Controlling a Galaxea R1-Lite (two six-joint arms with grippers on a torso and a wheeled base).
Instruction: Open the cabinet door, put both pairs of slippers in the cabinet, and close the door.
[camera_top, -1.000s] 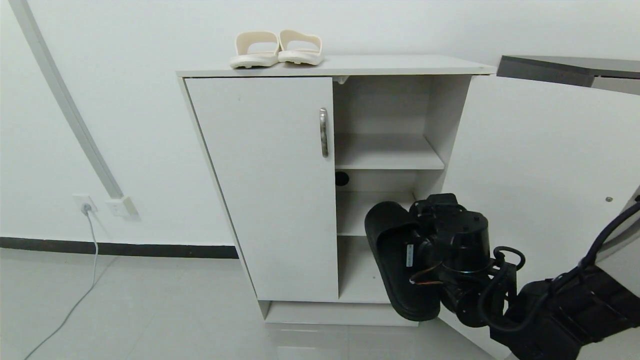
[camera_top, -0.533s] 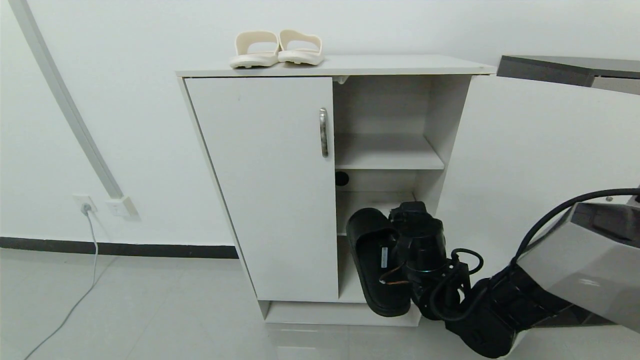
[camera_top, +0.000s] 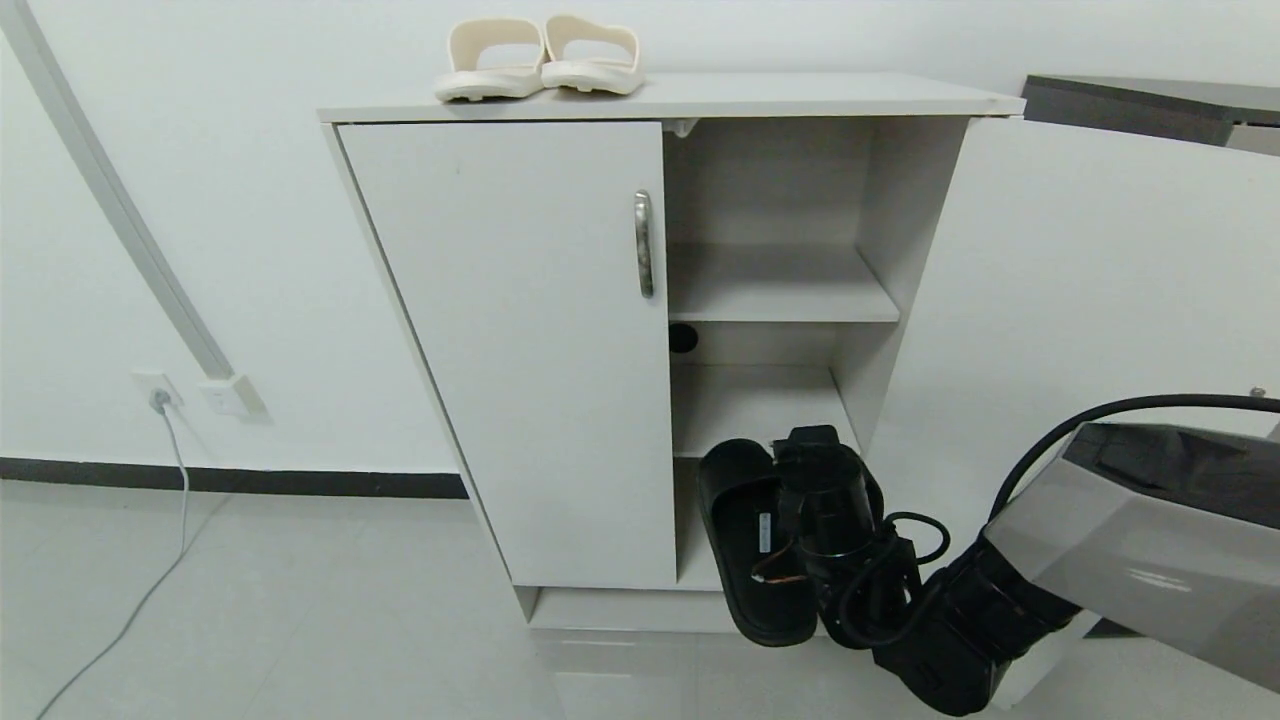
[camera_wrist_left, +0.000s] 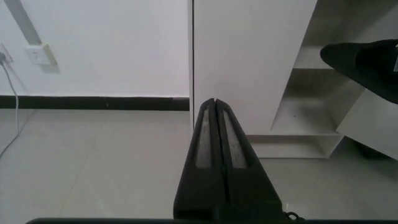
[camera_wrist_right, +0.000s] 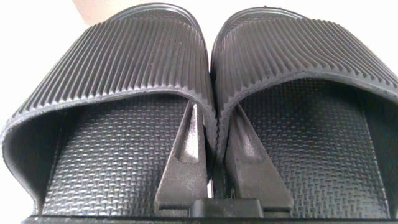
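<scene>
Black slippers (camera_wrist_right: 143, 81) pinched by adjoining straps in the right gripper (camera_wrist_right: 216, 115), one finger inside each; far slipper mostly hidden, well above cabinet (camera_top: 500, 350) floor level. Left gripper (camera_wrist_left: 214, 106) closed, empty.

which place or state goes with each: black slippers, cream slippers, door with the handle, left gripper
1 black slippers
2 cream slippers
3 door with the handle
4 left gripper

a on top of the cabinet
b closed over the cabinet's left half
c held by the right gripper
d fingers together, empty

Pairs: 1-c, 2-a, 3-b, 4-d
</scene>
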